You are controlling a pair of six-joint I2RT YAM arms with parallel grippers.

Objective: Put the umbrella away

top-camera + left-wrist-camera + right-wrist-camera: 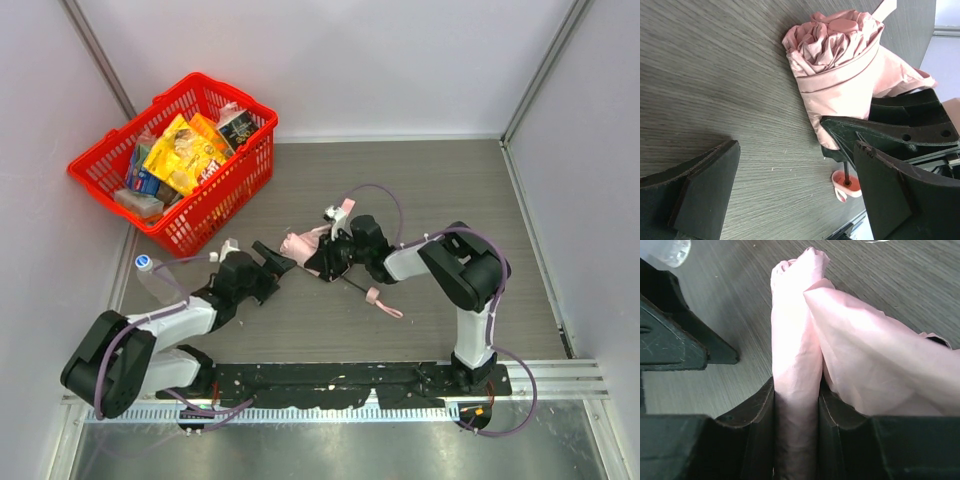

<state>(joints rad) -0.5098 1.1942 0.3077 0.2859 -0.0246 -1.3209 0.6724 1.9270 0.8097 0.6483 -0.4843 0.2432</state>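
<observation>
Overhead camera looks down; wrist cameras closely share the umbrella [835, 85]

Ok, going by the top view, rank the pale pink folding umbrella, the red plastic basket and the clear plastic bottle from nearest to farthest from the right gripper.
1. the pale pink folding umbrella: mid-scene, its fabric clamped in the right gripper.
2. the red plastic basket: back left, with its near wall closest.
3. the clear plastic bottle: far left, on the near side.

I count one umbrella [300, 243], one red basket [215, 215] and one clear bottle [155, 278] on the counter [430, 190]. There are two robot arms, a left arm [185, 318] and a right arm [468, 275]. The packets [185, 150] in the basket are too jumbled to count.
</observation>
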